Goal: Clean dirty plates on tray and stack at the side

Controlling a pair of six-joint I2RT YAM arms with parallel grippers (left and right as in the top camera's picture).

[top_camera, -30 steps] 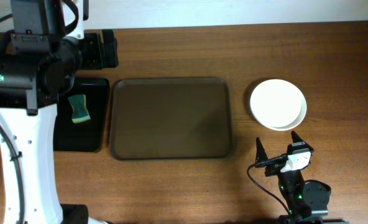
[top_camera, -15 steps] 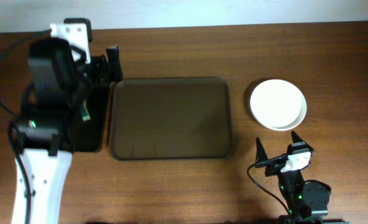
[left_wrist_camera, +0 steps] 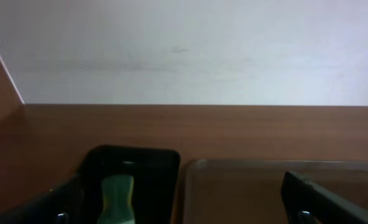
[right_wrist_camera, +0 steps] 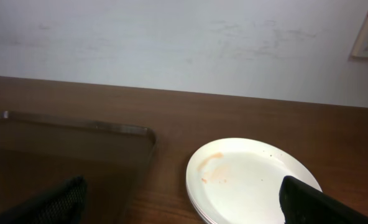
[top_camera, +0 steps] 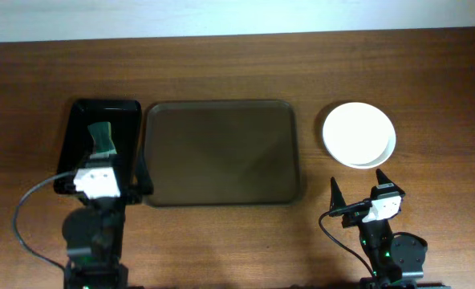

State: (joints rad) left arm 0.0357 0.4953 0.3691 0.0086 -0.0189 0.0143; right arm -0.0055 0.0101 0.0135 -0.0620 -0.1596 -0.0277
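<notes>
The plates (top_camera: 359, 134) sit in a stack on the table right of the dark brown tray (top_camera: 221, 152). In the right wrist view the top plate (right_wrist_camera: 252, 180) has a faint orange smear on its left part. No plate shows on the tray, whose corner also appears in that view (right_wrist_camera: 66, 146). My right gripper (top_camera: 360, 189) is open and holds nothing, just in front of the stack; it also shows in its wrist view (right_wrist_camera: 184, 208). My left gripper (top_camera: 101, 183) is open and holds nothing at the front of the black tray, and shows in its wrist view (left_wrist_camera: 181, 211).
A smaller glossy black tray (top_camera: 81, 148) stands left of the brown tray and holds a green sponge (top_camera: 101, 138). The sponge (left_wrist_camera: 117, 198) lies just ahead of my left fingers. A pale wall runs along the table's far edge.
My left arm has pulled back from above the black tray and come down partway at the front left. The sponge stays in the black tray. The right arm has not moved.
</notes>
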